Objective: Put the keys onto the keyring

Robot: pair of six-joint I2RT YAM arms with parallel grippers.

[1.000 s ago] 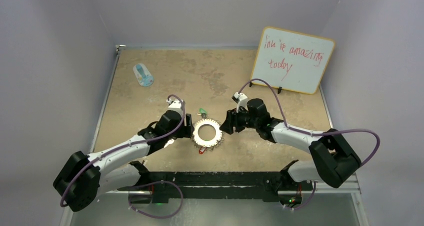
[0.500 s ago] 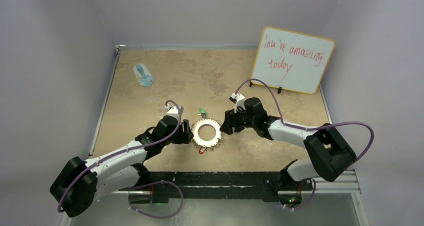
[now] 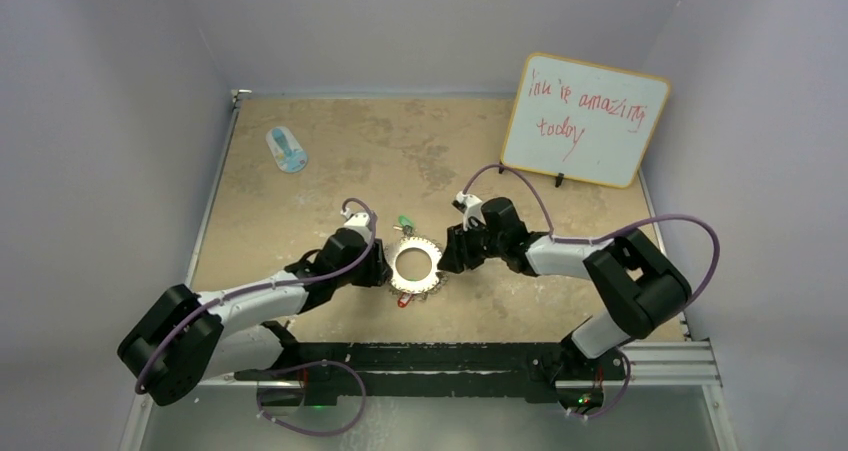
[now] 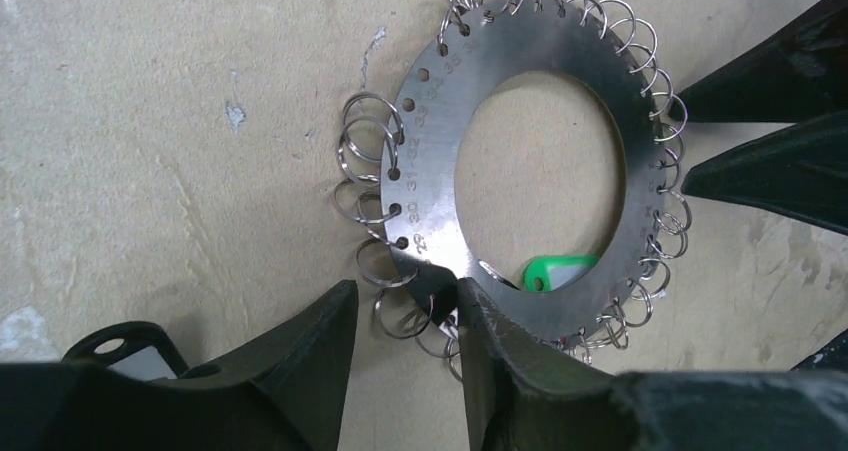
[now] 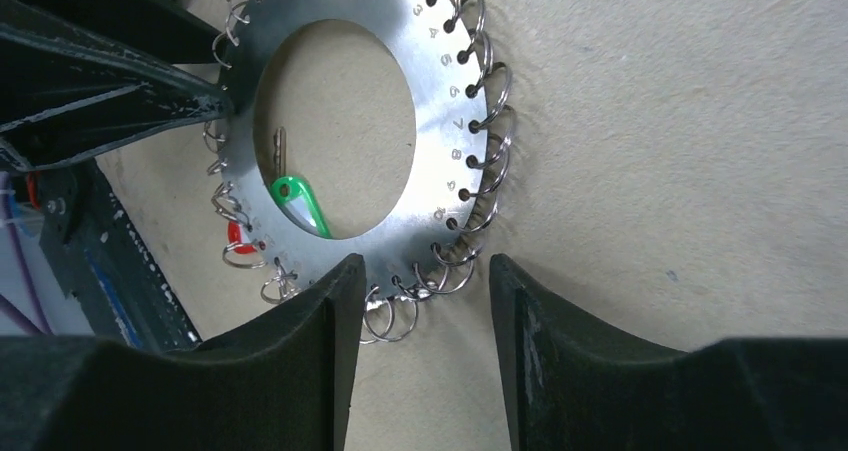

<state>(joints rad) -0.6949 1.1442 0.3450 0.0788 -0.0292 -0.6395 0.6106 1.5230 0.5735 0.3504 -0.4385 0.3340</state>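
The top camera is looking down from high above the 6 o'clock edge of the surface [image 3: 300, 201], taking all of it in from afar. The left wrist camera is sitting close at 9 o'clock of the keyring [image 4: 430, 201], facing 3 o'clock past the left tool [image 4: 405, 289]. The right wrist camera is sitting opposite, facing 9 o'clock past the right tool [image 5: 425, 263]. All three are sharing the keyring.

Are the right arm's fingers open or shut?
Open. The right wrist view shows its two fingers apart, with table and some of the keyring's wire loops between them.
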